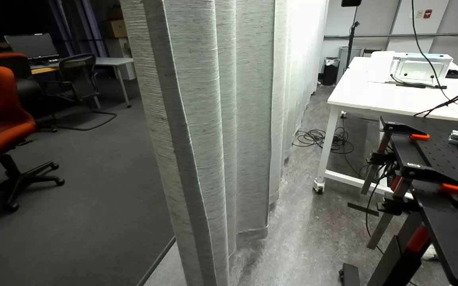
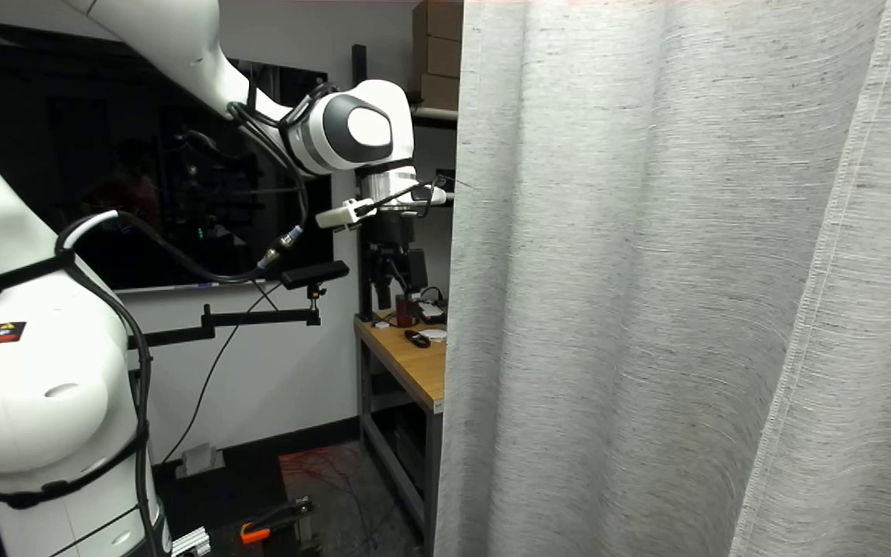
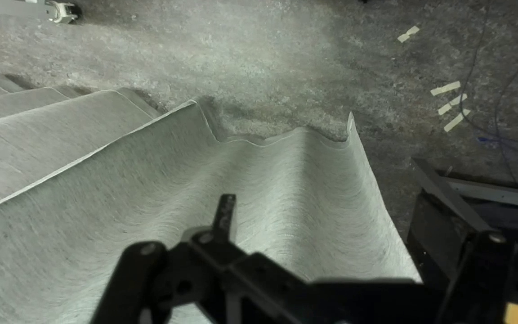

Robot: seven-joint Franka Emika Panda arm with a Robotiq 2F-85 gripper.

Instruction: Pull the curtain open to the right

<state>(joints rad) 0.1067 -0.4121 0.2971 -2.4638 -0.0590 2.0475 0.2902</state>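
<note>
Curtain (image 1: 249,119) hangs apart from the white table (image 1: 356,88); clamps (image 1: 428,175) bite one edge of the black table (image 1: 447,228); gripper (image 2: 395,288) clenched or released, I cannot tell.

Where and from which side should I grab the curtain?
Probably pinch the curtain by its free vertical edge, coming edge-on from where the Franka arm stands: that edge hangs upright and looks thin enough to straddle, while the rest spreads in broad pleats.

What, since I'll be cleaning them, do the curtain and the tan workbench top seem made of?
The curtain looks like matte woven cloth, fibre unclear: fine threads and soft folds show. The tan workbench top looks like smooth wood or wood-effect laminate, going by its warm colour.
</note>
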